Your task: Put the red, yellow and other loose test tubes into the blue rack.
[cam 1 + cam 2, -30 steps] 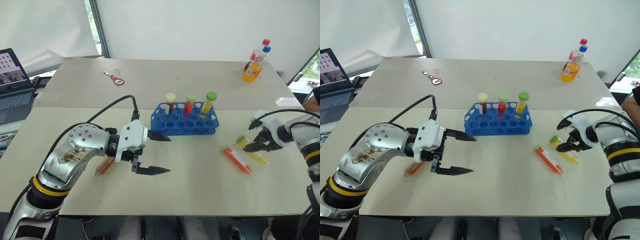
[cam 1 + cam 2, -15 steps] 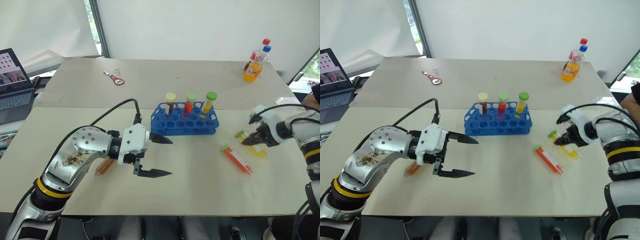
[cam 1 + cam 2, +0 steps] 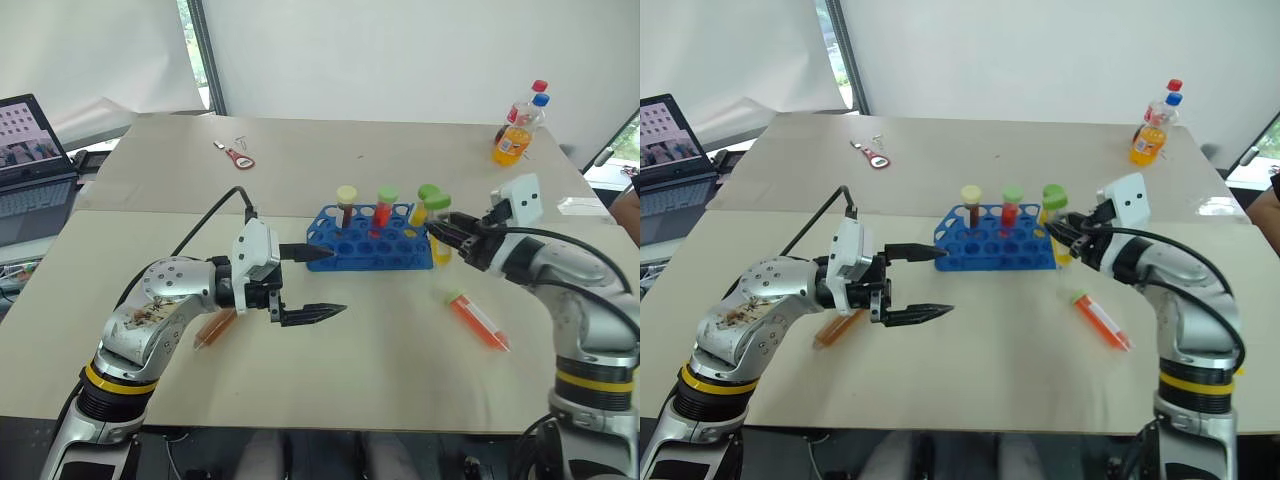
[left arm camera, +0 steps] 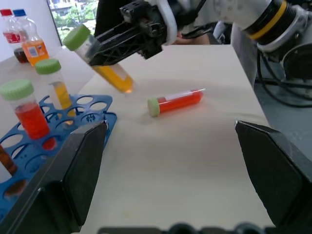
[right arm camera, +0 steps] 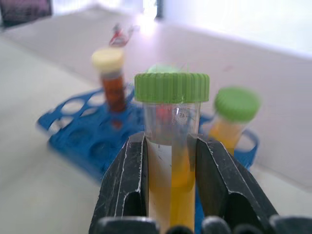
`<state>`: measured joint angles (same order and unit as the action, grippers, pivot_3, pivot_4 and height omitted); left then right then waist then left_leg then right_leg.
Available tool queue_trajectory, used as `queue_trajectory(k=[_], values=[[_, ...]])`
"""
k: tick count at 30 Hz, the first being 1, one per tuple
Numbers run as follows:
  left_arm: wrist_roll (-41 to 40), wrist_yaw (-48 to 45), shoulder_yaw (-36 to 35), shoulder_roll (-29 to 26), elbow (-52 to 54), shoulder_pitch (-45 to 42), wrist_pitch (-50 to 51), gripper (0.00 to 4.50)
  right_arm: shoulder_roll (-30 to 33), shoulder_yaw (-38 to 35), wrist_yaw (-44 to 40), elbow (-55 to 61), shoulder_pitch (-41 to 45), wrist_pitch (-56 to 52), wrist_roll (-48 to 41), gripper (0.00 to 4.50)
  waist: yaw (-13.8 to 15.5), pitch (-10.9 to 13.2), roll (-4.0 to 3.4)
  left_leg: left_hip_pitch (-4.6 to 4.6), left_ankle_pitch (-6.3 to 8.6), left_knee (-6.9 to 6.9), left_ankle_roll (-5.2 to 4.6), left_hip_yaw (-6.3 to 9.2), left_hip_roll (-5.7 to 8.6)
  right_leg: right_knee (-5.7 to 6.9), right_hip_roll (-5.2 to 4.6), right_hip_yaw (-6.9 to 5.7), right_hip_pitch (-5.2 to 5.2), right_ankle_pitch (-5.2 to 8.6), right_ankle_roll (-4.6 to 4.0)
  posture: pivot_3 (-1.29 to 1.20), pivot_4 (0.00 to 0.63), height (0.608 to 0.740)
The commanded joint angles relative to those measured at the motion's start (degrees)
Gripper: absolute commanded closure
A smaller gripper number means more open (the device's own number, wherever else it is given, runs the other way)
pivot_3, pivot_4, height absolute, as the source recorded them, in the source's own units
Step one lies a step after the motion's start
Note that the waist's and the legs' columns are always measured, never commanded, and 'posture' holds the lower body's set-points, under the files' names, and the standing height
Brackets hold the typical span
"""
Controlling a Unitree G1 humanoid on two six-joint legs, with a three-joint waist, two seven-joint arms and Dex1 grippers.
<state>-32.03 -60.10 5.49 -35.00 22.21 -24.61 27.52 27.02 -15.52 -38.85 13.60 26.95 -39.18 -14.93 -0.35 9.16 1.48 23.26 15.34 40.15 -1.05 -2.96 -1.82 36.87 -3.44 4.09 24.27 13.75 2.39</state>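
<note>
Pale table (image 3: 400, 380) carries the blue rack (image 3: 370, 245) at its middle, three capped tubes upright in its back row; right gripper (image 3: 436, 231), jaws clenched on a yellow tube (image 3: 438, 222) with a green cap, holds it off the table at the rack's right end; a red tube (image 3: 478, 321) lies loose nearer the front edge; left gripper (image 3: 320, 282) hangs with jaws wide, empty, left of the rack; an orange tube (image 3: 213, 329) lies under its arm.

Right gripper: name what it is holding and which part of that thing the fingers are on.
The right gripper holds the yellow test tube, with its fingers clamped on the tube's body just below the green cap. It is lifted beside the blue rack.
</note>
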Motion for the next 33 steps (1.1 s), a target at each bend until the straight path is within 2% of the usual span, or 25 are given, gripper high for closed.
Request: queue_trajectory(k=[1, 6, 17, 23, 33], values=[[-0.8, -2.1, -0.6, -1.2, 0.6, -0.8, -0.8, 0.00, -3.0, -0.2, 5.8, -1.4, -0.2, 8.9, 1.5, 3.54, -0.2, 0.0, 0.00, -0.01, 0.00, 0.00, 0.00, 0.01, -0.01, 0.01, 0.02, -0.01, 0.00, 0.00, -0.01, 0.00, 0.150, 0.740], [0.5, -2.5, -0.1, -1.4, -0.5, -1.8, -1.1, 0.00, -6.5, 2.2, 10.3, -8.6, 0.7, 17.6, 3.7, 3.54, -0.5, 0.0, -0.01, -0.02, -0.01, -0.06, 0.01, -0.02, 0.00, 0.00, 0.02, 0.00, 0.01, 0.00, -0.01, 0.00, 0.150, 0.740], [0.1, -1.8, -0.4, -1.8, 0.6, -1.7, 0.0, 0.00, -8.0, 6.7, 13.7, -16.5, 1.6, 28.0, 6.4, 3.54, -0.6, 0.0, -0.01, -0.04, -0.01, -0.11, 0.01, -0.01, -0.01, -0.01, 0.02, 0.00, 0.00, 0.00, -0.02, 0.00, 0.150, 0.740], [-0.1, -1.5, -0.4, -1.5, 0.4, -2.3, 0.4, 0.00, -9.2, 6.9, 16.6, -18.6, 2.1, 30.5, 6.2, 3.56, -0.6, 0.0, -0.01, -0.04, -0.01, -0.10, 0.01, -0.01, -0.01, -0.01, 0.01, 0.00, 0.00, 0.00, -0.02, 0.00, 0.150, 0.740], [-2.8, 3.6, -1.7, 1.8, 0.6, -4.7, 4.9, 0.00, -15.4, 8.3, 24.3, -19.5, -0.8, 35.3, 8.0, 3.57, -0.9, 0.0, -0.01, -0.06, -0.01, -0.12, 0.01, 0.03, -0.03, 0.00, 0.02, 0.01, 0.00, -0.01, -0.02, 0.00, 0.150, 0.740]])
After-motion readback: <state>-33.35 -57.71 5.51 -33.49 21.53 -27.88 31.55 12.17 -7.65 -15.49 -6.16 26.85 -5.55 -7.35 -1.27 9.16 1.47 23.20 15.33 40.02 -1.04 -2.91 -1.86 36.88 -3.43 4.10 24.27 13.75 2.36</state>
